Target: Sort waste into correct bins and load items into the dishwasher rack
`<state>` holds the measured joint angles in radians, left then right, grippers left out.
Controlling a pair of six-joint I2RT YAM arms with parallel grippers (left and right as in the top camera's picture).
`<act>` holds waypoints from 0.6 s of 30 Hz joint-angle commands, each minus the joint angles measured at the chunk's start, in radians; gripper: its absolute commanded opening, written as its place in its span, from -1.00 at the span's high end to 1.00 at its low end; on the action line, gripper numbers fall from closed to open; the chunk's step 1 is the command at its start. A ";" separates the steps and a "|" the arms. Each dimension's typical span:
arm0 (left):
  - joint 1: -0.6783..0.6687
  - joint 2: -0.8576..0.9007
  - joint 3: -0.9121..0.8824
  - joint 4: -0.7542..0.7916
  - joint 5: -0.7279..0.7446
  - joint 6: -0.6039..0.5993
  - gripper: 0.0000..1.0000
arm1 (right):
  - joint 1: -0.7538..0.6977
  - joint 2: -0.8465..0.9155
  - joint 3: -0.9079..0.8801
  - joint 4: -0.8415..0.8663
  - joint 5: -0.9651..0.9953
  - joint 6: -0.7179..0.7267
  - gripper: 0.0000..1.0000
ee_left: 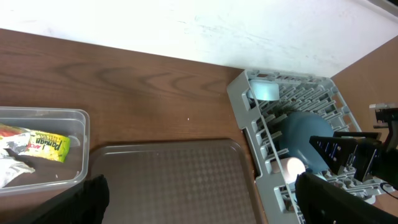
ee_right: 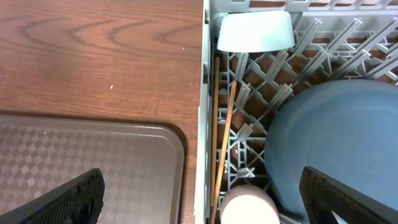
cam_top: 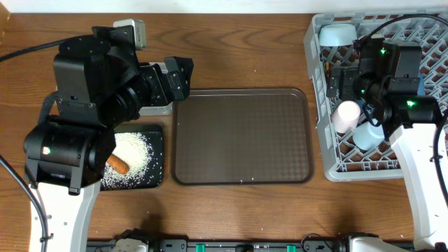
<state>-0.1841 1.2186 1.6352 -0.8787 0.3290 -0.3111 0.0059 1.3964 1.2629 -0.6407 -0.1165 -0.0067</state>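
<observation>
— Both sets of jaws stand wide apart with nothing in them. Where's the risk?

— Start nearest you. The rice (cam_top: 136, 157) and carrot piece (cam_top: 117, 164) lie in the black tray (cam_top: 159, 136), right under the left gripper's (ee_left: 202, 205) arm. Swing it low and you scatter grains.

— And farther out?

— The right gripper (ee_right: 205, 202) hangs over the rack (ee_right: 205, 93). Drop carelessly and you knock the white cup (ee_right: 249, 208) or dislodge the chopsticks (ee_right: 217, 137) beside the dark-blue bowl (ee_right: 336, 143).
</observation>
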 commanded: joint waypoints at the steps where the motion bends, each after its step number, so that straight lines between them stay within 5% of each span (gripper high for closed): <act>1: 0.004 -0.002 -0.002 0.002 -0.013 -0.001 -0.96 | 0.003 -0.057 -0.002 -0.008 -0.007 0.009 -0.99; 18: 0.004 -0.002 -0.002 0.002 -0.013 -0.001 -0.96 | 0.003 -0.604 -0.007 -0.007 -0.008 0.009 -0.98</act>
<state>-0.1841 1.2186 1.6352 -0.8783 0.3286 -0.3111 0.0059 0.8768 1.2594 -0.6468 -0.1173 -0.0063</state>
